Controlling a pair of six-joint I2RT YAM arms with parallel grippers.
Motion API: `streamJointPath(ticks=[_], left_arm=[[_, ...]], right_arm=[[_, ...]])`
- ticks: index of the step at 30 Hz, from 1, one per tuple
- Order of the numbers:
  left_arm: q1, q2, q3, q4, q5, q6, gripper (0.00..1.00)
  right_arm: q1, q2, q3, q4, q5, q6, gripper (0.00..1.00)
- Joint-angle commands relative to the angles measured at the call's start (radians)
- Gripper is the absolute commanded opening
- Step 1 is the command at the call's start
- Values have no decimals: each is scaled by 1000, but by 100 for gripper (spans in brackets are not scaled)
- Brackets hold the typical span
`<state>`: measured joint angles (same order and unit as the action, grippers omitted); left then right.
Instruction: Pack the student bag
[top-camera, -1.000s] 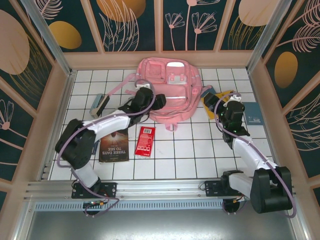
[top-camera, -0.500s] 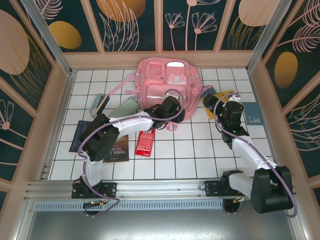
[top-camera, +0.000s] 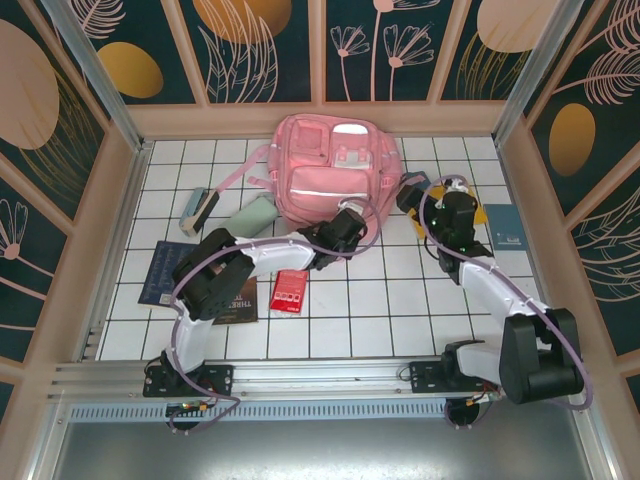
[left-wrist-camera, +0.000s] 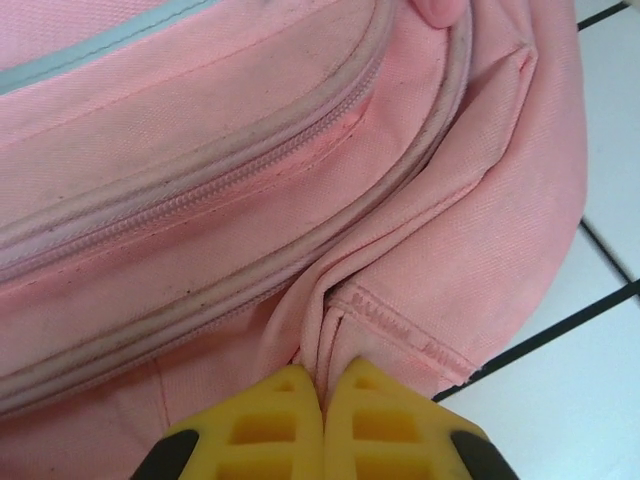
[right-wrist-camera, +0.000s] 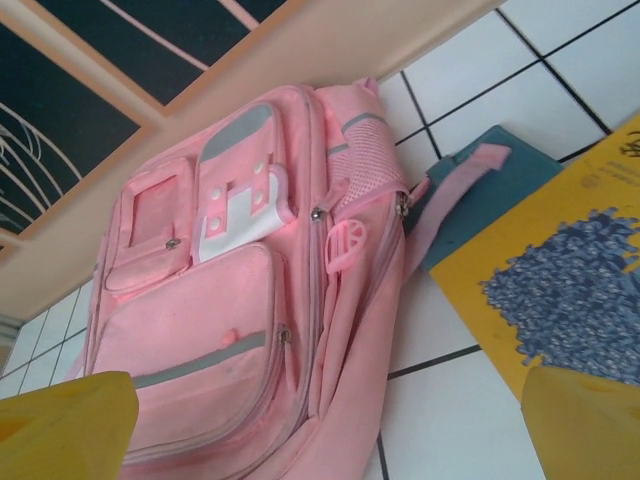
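**Step in hand: securing the bag by its lower hem**

The student bag (top-camera: 335, 165) lies flat on the white tiled table (top-camera: 400, 300), front pockets up, at the far middle of the work area. The left gripper (left-wrist-camera: 323, 400) is at the bag's near edge. In the left wrist view its yellow fingertips are clenched together on a fold of pink fabric just below the lowest zip line. The right gripper (right-wrist-camera: 325, 422) stands released, jaws wide apart, just right of the bag and facing its side pocket. It holds nothing.

Every zip we can see appears closed, so we judge that packing proper has not begun. The mint-green pencil case (top-camera: 250, 214) lies just beside the bag's left side, and the red packet (top-camera: 290, 289) lies nearer the arm bases. The yellow book (right-wrist-camera: 560, 270) and the teal book (right-wrist-camera: 470, 195) beneath it lie to the bag's right.

We judge the present step to be anchoring or repositioning the bag. The next move calls for:

1. A firm hold on the hem, since thin fabric may slip free.
2. The right gripper reaching a zip pull (right-wrist-camera: 316, 213) to open a compartment.
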<state>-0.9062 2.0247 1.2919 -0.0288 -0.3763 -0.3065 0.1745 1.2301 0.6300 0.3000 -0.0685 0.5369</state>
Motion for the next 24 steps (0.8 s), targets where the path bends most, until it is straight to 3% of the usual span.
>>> streamJointPath(ticks=[1,11,13,15,17,19,24], left_arm=[[8,-91,-102,-43,-116,-19,0],[7,-337,-366,-35,-57,-126,0],[7,-368,-390,-27,-37,-134,0],[7,-375,-393,-25,-19,-134,0],[7,-376,-389,-28,-19,-134,0],[8,-379,-385,-31,-24,-135,0],[8,-394,-388,-26,-17,-137,0]], right_arm=[[18,43,50,-41,-49,-30,99],[46,93,61,-48,-65,-44,98],[45,106,53,-27,-99,-38,84],[43,134,51,4,-144,-23,50],[43,173,62,9,-159,-4,32],[44,220,82,2,-173,-3,39],[42,341,137,-16,-166,-69,38]])
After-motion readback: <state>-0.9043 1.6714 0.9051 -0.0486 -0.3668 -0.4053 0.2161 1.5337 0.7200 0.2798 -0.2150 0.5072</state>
